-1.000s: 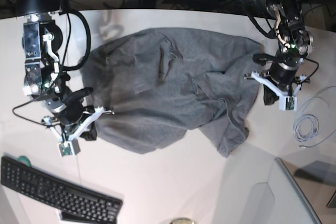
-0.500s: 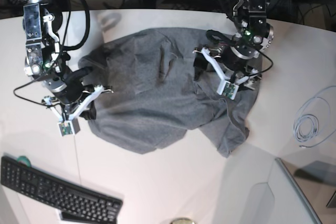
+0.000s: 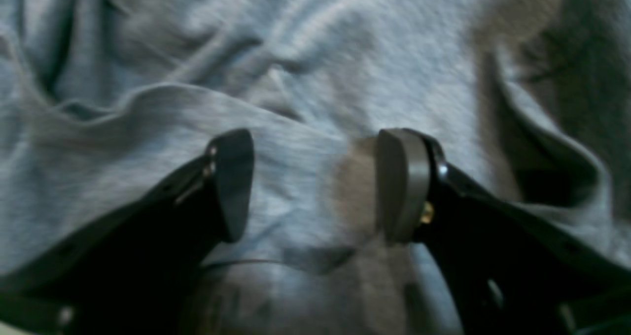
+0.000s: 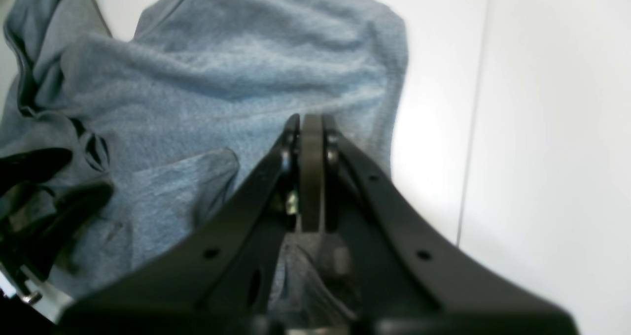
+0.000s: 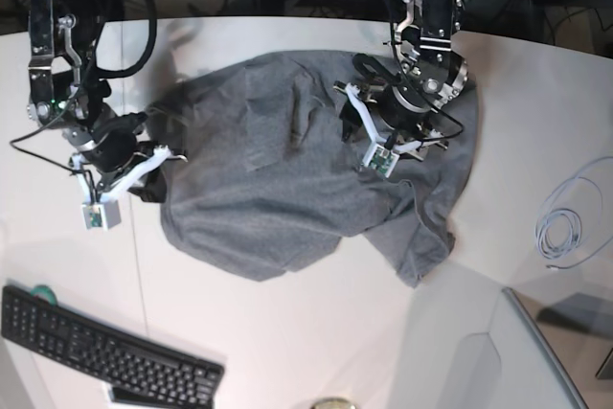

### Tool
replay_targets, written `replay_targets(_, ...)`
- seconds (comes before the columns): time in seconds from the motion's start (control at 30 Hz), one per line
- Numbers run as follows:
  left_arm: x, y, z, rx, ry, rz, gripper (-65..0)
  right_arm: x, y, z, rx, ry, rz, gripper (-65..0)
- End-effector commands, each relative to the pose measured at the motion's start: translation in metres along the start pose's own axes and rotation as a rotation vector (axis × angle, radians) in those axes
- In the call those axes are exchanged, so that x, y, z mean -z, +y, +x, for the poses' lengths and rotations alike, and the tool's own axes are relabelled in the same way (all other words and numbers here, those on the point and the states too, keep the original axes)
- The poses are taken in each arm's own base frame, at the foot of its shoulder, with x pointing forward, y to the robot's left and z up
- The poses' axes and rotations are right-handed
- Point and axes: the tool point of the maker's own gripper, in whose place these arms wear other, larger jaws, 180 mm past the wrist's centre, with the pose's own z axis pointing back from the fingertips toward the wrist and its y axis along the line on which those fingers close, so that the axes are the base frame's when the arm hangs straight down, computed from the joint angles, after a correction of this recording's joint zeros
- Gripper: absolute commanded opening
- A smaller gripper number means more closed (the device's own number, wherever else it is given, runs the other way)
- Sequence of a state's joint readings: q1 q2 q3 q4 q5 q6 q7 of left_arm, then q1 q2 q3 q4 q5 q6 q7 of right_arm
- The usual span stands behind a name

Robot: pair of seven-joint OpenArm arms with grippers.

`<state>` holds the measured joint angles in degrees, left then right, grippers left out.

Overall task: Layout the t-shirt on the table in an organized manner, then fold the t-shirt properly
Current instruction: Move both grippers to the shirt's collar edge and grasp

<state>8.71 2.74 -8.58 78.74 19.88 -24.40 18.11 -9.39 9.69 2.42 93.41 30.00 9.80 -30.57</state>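
Left wrist view shows the left gripper with its jaws standing apart over the grey t-shirt, nothing between the pads; wrinkled fabric fills the frame beneath them.

Right wrist view shows the right gripper with its jaws pressed together at the edge of the t-shirt; whether fabric is pinched between them cannot be told. The white table lies bare to the right.

Base view shows the t-shirt spread crumpled across the middle of the table. The left gripper sits over the shirt's upper right part, the right gripper at its left edge. A black keyboard lies at the lower left, a coiled cable at the right.
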Motion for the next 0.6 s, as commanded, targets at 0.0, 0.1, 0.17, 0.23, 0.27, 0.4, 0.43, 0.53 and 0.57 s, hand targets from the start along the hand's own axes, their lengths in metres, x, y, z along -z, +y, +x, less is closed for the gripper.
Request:
replay_targets(0.0, -0.003, 0.015, 0.01, -0.008, -0.04, 0.037, -32.9, -0.005, 0.001, 0.006, 0.016, -0.021, 0.017, -64.7)
replay_targets(0.1, -0.007, 0.027, 0.009, -0.025, -0.043, 0.067, -52.5, -0.007, 0.004, 0.0, 0.025, 0.001, 0.03, -63.8)
replay_targets(0.17, -0.01, 0.032, 0.011, -0.025, -0.049, 0.081, -65.0, -0.006, 0.011, -0.004, -0.038, 0.025, 0.028, -57.6)
replay_targets(0.23, -0.015, 0.037, 0.019, -0.017, -0.068, 0.098, -65.0, -0.005, 0.027, -0.008, -0.138, 0.054, 0.036, -47.4)
replay_targets(0.27, -0.019, 0.041, 0.026, -0.01, -0.087, 0.111, -65.0, -0.006, 0.036, -0.012, -0.189, 0.07, 0.042, -42.3)
replay_targets(0.4, -0.044, 0.051, 0.047, 0.023, -0.154, 0.164, -65.0, -0.008, 0.066, -0.02, -0.314, 0.106, 0.081, -26.6)
replay_targets(0.43, -0.052, 0.056, 0.048, 0.019, -0.163, 0.188, -65.0, -0.006, 0.073, -0.02, -0.331, 0.116, 0.096, -25.8)
replay_targets(0.53, -0.072, 0.076, 0.046, -0.007, -0.175, 0.262, -65.0, 0.006, 0.083, -0.027, -0.372, 0.181, 0.123, -26.0)
replay_targets(0.57, -0.079, 0.086, 0.042, -0.022, -0.171, 0.296, -65.0, 0.012, 0.084, -0.03, -0.378, 0.199, 0.126, -26.0)
